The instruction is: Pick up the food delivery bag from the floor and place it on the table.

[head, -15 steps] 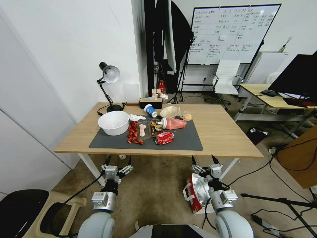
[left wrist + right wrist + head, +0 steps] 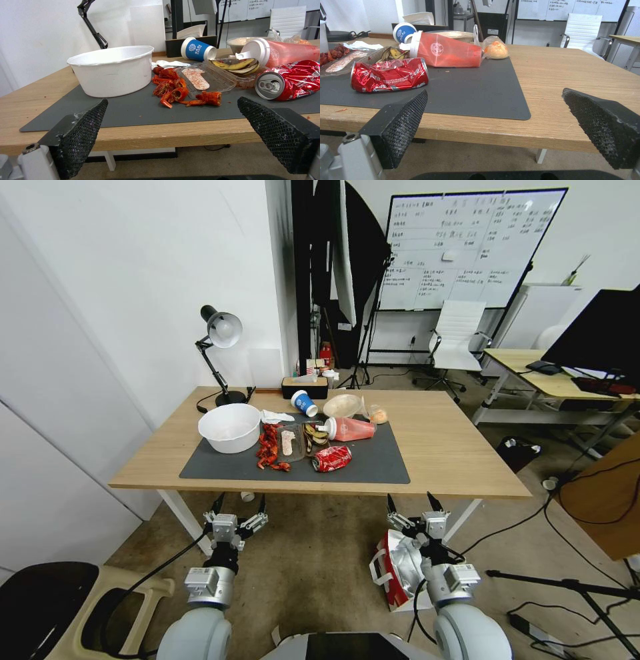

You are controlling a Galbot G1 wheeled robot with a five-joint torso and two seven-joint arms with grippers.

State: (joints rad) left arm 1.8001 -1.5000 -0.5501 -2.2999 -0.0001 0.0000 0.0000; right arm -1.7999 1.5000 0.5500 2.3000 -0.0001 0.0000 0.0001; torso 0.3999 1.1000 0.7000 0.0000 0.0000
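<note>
Down on the floor [image 2: 313, 573], the bag [image 2: 395, 570] is sitting under the right hand [image 2: 413, 508]; nothing's changing since a moment ago, both hands, left hand [image 2: 237, 508] too, hanging wide open and empty before the table [image 2: 460, 453], so pickup isn't starting.

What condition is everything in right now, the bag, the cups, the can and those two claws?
food delivery bag: on the floor, top open, foil showing.
left gripper: open, empty, before the table edge.
right gripper: open, empty, above the bag.
red can: crushed, on its side.
blue cup: tipped over.
pink cup: lying down, lidded.
white bowl: upright.
</note>
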